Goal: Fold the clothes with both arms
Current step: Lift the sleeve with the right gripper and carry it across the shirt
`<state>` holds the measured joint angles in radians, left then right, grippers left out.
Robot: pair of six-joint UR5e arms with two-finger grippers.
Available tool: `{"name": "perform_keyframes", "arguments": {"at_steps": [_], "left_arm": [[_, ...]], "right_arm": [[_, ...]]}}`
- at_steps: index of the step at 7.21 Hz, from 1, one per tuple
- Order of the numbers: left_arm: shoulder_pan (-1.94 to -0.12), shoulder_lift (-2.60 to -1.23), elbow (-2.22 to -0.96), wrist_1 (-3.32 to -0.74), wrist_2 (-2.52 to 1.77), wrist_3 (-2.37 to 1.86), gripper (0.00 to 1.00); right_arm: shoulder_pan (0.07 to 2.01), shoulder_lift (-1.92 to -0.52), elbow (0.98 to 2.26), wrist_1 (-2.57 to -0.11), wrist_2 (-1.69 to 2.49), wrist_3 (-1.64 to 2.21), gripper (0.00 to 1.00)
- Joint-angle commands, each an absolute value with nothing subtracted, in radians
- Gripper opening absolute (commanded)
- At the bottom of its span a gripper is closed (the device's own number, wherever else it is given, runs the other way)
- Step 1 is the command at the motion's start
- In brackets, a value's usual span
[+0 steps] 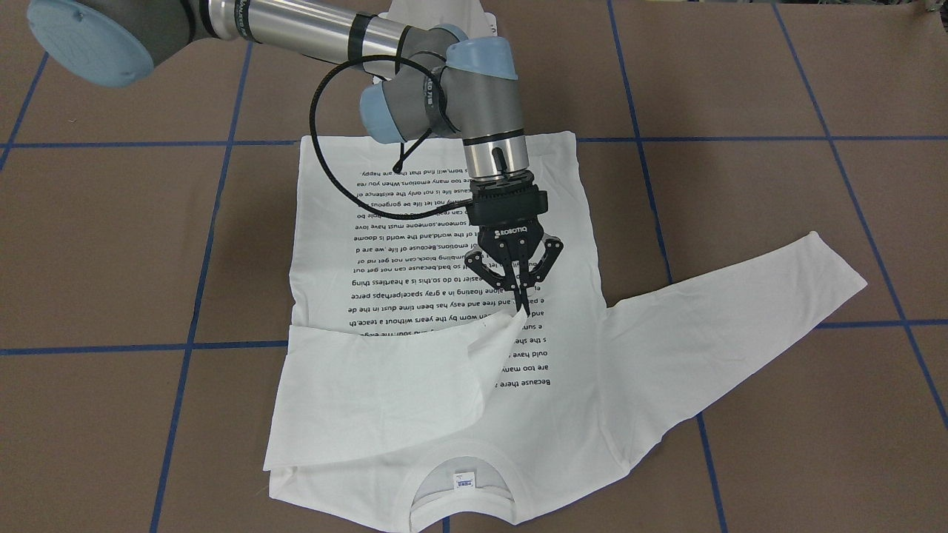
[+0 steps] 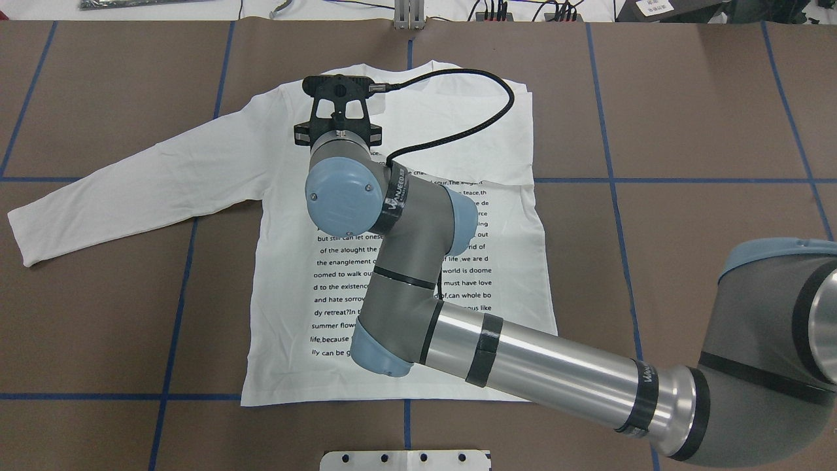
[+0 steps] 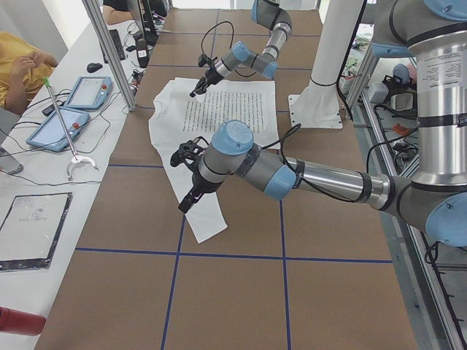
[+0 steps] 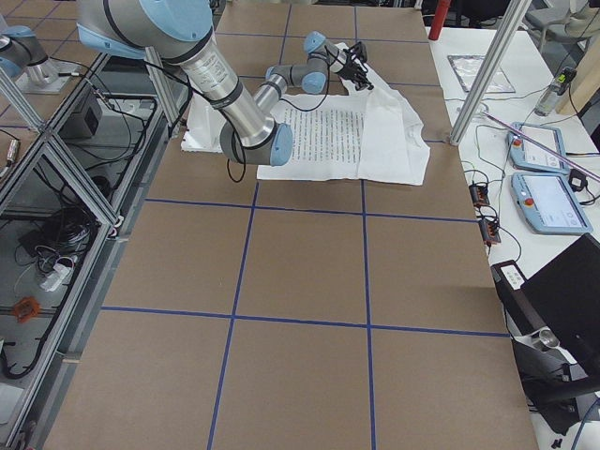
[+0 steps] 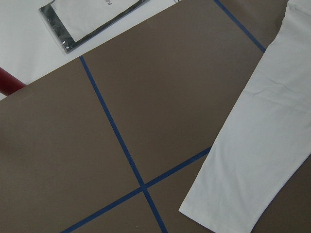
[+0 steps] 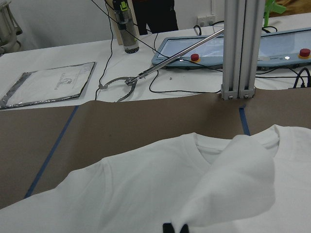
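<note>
Front: pinches the cuff of the shirt in right gripper, jaws closed, over the print. Overhead: lies flat on table, other sleeve stretched sideways. Left side: hangs left gripper above that sleeve; no telling how open.

The right arm stretches far forward, wrist tilted well off vertical, right gripper pinched tight on a fold of the T-shirt. The left arm reaches out level, left gripper angled downward.

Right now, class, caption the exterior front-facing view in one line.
Right gripper pinches one sleeve folded across the white T-shirt; the other sleeve lies spread on the table.
</note>
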<state>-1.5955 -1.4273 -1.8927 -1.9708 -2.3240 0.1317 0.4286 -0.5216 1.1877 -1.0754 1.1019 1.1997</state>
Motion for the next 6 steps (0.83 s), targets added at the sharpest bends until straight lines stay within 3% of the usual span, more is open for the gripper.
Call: {"name": "perform_keyframes", "arguments": {"at_steps": [1, 5, 6], "left_arm": [[-1.595, -1.436, -1.843, -2.025, -2.325, 0.127, 1.00], [-1.595, -1.430, -1.841, -2.028, -2.326, 0.127, 1.00], [-1.597, -1.428, -1.842, -2.028, -2.326, 0.129, 1.00]], "right_arm": [[0.387, -0.492, 1.128, -1.075, 1.082, 1.200, 0.00], [0.327, -0.474, 1.127, -1.077, 1.046, 1.200, 0.00], [0.327, -0.463, 1.127, -1.075, 1.048, 1.228, 0.62]]}}
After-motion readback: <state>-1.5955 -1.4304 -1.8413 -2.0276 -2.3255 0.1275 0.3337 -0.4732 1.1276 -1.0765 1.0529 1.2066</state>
